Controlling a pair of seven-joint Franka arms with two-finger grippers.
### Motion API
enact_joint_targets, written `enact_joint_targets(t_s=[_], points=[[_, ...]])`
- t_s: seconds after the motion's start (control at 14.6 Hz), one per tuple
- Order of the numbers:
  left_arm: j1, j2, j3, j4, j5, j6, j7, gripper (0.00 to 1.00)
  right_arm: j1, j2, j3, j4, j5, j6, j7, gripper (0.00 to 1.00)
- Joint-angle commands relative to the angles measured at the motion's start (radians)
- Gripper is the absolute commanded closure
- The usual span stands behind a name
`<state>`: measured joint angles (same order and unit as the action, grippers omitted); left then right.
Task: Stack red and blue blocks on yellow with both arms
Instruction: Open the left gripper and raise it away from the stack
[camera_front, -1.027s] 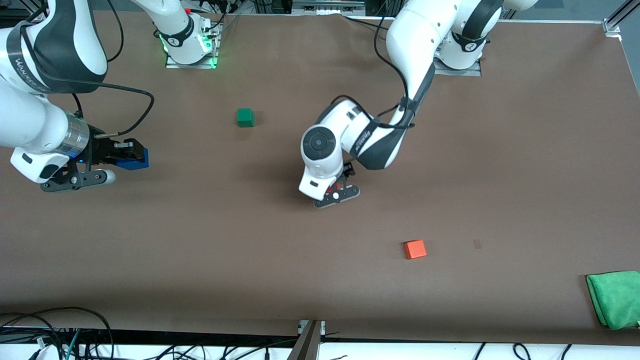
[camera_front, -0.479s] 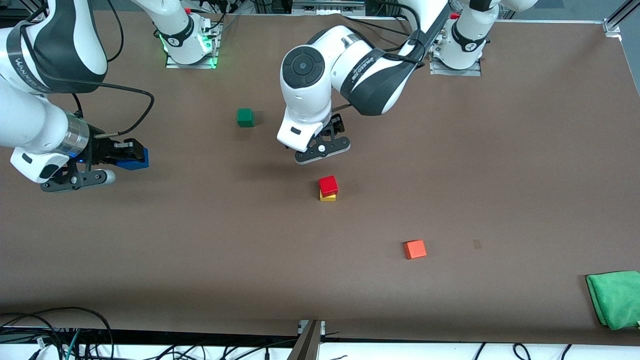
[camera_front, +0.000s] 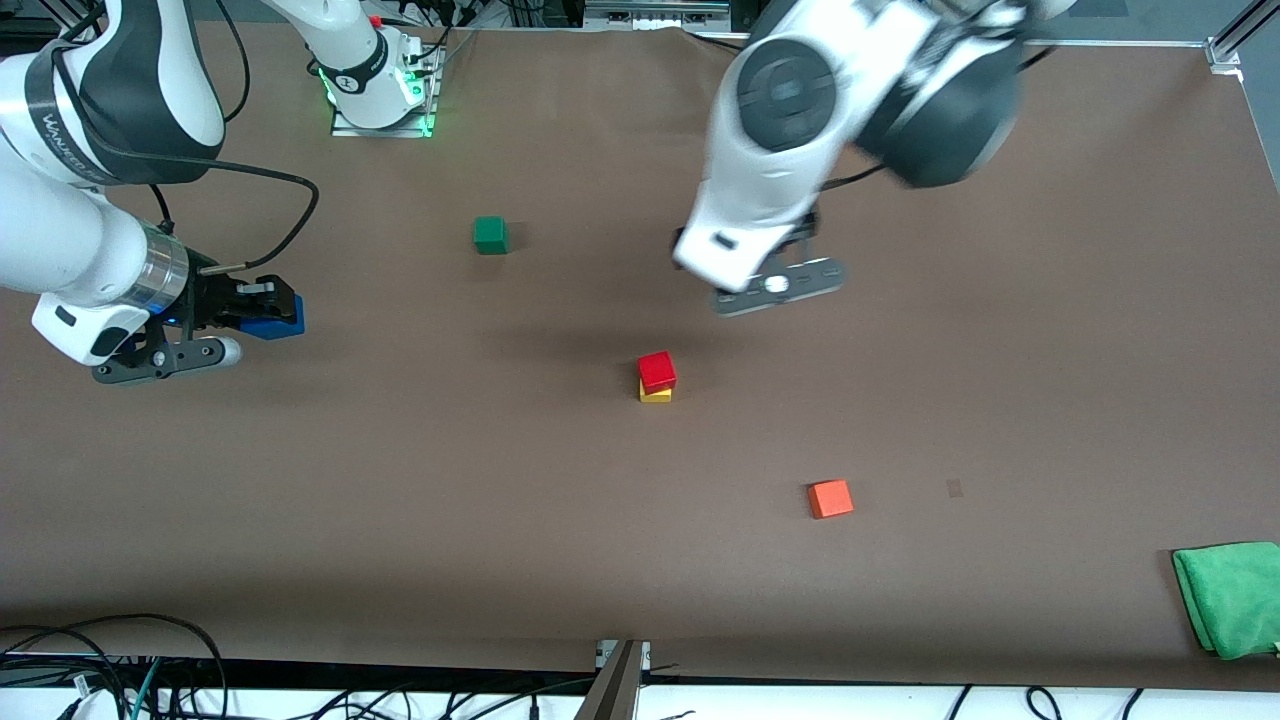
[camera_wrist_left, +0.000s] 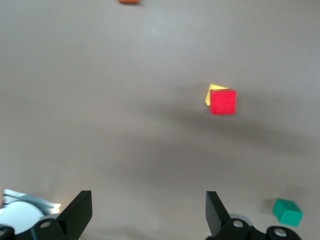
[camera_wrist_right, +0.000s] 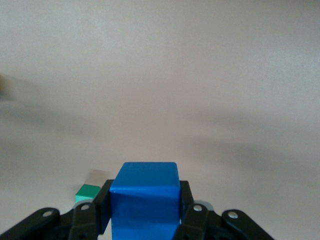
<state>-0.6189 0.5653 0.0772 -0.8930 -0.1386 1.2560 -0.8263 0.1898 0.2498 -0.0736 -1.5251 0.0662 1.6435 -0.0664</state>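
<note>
The red block (camera_front: 657, 371) sits on the yellow cube (camera_front: 656, 394) near the table's middle, turned slightly askew to it. In the left wrist view the red block (camera_wrist_left: 223, 101) covers most of the yellow cube (camera_wrist_left: 212, 92). My left gripper (camera_wrist_left: 148, 200) hangs open and empty high over bare table, off the stack toward its own base. My right gripper (camera_front: 262, 308) is shut on the blue block (camera_front: 281, 314) above the right arm's end of the table. The blue block (camera_wrist_right: 145, 192) fills the space between the fingers (camera_wrist_right: 104, 205).
A dark green cube (camera_front: 490, 235) lies farther from the front camera than the stack, toward the right arm's base. An orange-red cube (camera_front: 830, 498) lies nearer to the front camera. A green cloth (camera_front: 1230, 598) lies at the corner by the left arm's end.
My left gripper released the red block on the yellow cube, rose, and swung away toward its own base. The right arm with the blue block barely shifted.
</note>
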Motion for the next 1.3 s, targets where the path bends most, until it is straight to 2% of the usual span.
enact_joint_targets(t_s=[0.0,0.34,0.75,1.23], points=[[0.051,-0.048,0.001,-0.024,-0.022,-0.068,0.113,0.0,0.002,0.002,-0.003,0.017,0.015,-0.022,0.016,0.66],[0.22,-0.133,-0.008,-0.027,-0.024,-0.15,0.301,0.0,-0.003,0.0,-0.006,0.014,0.015,-0.024,0.016,0.66],[0.425,-0.14,-0.01,-0.032,-0.016,-0.208,0.605,0.0,-0.003,-0.004,-0.009,0.01,0.015,-0.025,0.014,0.66],[0.551,-0.139,-0.005,-0.053,0.065,-0.194,0.864,0.0,0.029,-0.003,-0.002,0.011,0.015,-0.028,0.074,0.66]])
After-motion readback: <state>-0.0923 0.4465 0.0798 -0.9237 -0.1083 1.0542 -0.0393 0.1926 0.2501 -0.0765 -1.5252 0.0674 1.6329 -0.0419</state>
